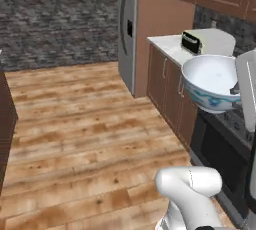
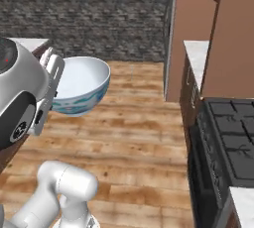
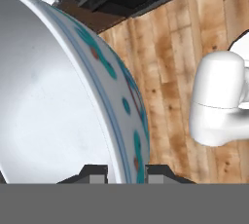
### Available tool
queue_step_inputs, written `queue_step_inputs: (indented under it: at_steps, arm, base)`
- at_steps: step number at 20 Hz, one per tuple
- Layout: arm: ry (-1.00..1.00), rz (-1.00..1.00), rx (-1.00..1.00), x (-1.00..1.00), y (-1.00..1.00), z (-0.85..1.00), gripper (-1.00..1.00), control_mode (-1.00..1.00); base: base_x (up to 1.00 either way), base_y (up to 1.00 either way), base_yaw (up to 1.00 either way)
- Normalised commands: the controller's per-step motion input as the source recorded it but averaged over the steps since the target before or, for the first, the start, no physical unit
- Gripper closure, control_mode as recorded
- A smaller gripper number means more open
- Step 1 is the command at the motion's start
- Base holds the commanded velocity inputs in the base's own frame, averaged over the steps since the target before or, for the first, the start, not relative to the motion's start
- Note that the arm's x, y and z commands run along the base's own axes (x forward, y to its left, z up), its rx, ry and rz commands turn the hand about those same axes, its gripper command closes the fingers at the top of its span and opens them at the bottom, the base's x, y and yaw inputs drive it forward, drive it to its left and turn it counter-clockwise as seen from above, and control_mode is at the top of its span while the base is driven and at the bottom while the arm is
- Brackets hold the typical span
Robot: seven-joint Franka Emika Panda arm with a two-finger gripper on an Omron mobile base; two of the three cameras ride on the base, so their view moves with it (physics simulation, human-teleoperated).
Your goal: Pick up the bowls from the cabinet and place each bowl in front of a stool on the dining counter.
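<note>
The deep white bowl with the blue-green patterned outside (image 1: pixel 210 81) is up in the air, well clear of the wooden plank floor (image 1: pixel 85 139), carried at about worktop height with its open side tilted a bit. Going by size: that floor takes up most of both base views, with a dark grey stone wall (image 1: pixel 55 19) behind it. Then there's the tall steel fridge (image 1: pixel 127 29), a reddish-brown wooden panel (image 2: pixel 188 28) beside it, and low brown cabinets with short silver handles (image 1: pixel 165 81) under a white marble worktop (image 1: pixel 172 46). A black cooktop (image 2: pixel 233 138) sits further along that run. On the worktop there's a small black and silver toaster (image 1: pixel 191 42).

The two-finger gripper (image 3: pixel 126 172) is clamped on the bowl's rim: in the hand view one dark fingertip (image 3: pixel 95 172) sits inside the white wall and the other just outside the patterned side.
</note>
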Motion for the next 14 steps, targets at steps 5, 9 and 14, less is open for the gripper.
queue_step_inputs:
  at_steps: [5, 9, 14]
  arm:
    - [0.0, 0.0, 0.0, 0.0, 0.0, 0.0, 1.0, 1.0]
    - [0.0, 0.0, 0.0, 0.0, 0.0, 0.0, 1.0, 1.0]
    - [0.0, 0.0, 0.0, 0.0, 0.0, 0.0, 1.0, 1.0]
  base:
    - [-0.03, 0.0, 1.0]
    - [0.03, 0.05, 0.97]
    - [0.15, 0.12, 0.91]
